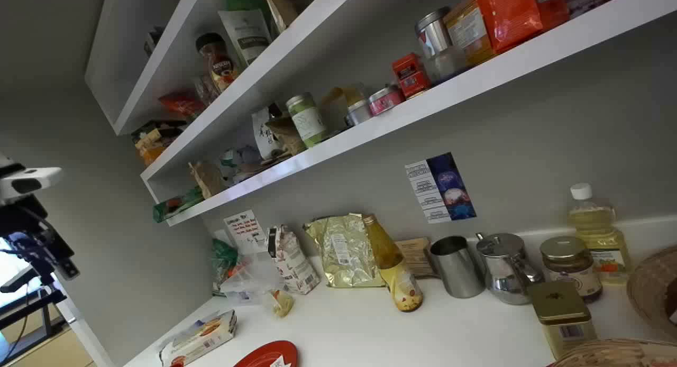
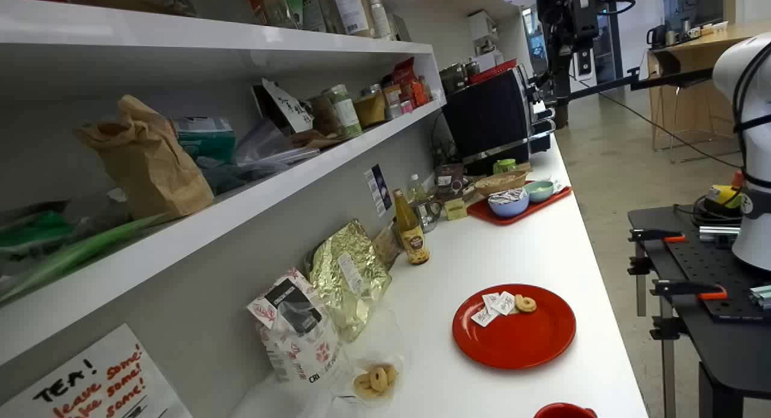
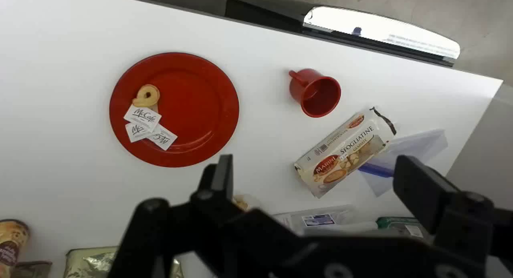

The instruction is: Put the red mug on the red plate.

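Observation:
The red mug (image 3: 316, 91) stands on the white counter to the right of the plate in the wrist view. Its handle points to the upper left and I see into its opening. Only its rim shows at the bottom edge of an exterior view (image 2: 565, 411). The round red plate (image 3: 192, 97) holds white sachets and a ring biscuit. It shows whole in an exterior view (image 2: 512, 343) and partly in an exterior view (image 1: 264, 354). My gripper (image 3: 315, 164) is open, its fingers wide apart with nothing between them, above the counter and apart from both mug and plate.
A biscuit packet (image 3: 344, 152) lies near the mug, beside a clear bag (image 3: 404, 158). A gold packet (image 2: 346, 279), a yellow bottle (image 2: 411, 228) and a white-red packet (image 2: 298, 327) line the wall. A wall shelf (image 2: 271, 183) overhangs. A red tray (image 2: 506, 219) holds bowls farther off.

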